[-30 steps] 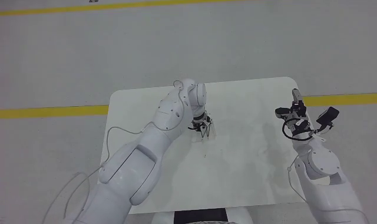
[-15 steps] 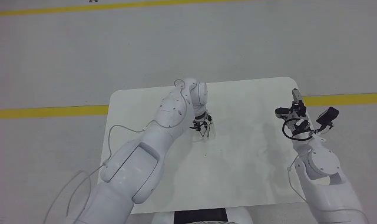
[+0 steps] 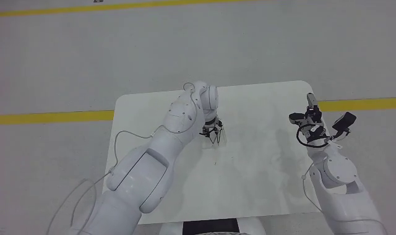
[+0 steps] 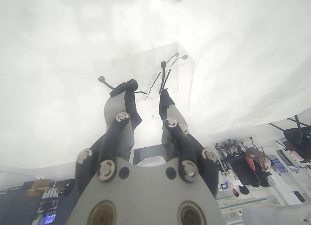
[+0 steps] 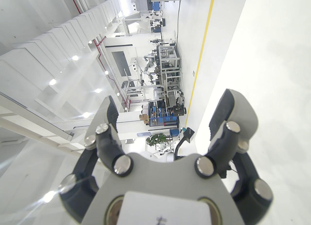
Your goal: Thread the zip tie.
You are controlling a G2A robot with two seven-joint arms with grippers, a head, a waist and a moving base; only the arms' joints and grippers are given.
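Observation:
A loose black zip tie [image 4: 105,82] is up above the white table [image 3: 260,167]; its strap runs under one fingertip of my left gripper [image 4: 147,91] and its tip pokes out between the fingers. That gripper is open, low over the table at a small clear box [image 4: 184,70] [image 3: 218,136] that holds a few more black zip ties [image 4: 163,71]. The left gripper [image 3: 211,133] is near the table's middle in the top view. My right gripper [image 5: 168,109] [image 3: 307,110] is open and holds nothing. It sits at the table's right edge, pointing away from the table.
A small dark speck [image 3: 215,163] lies on the table nearer the front. The table's right edge runs close to the right arm. A yellow floor line [image 3: 55,117] passes behind the table.
The left arm's upper part has shifted slightly to the right while its gripper stays at the clear box. The right arm has not moved.

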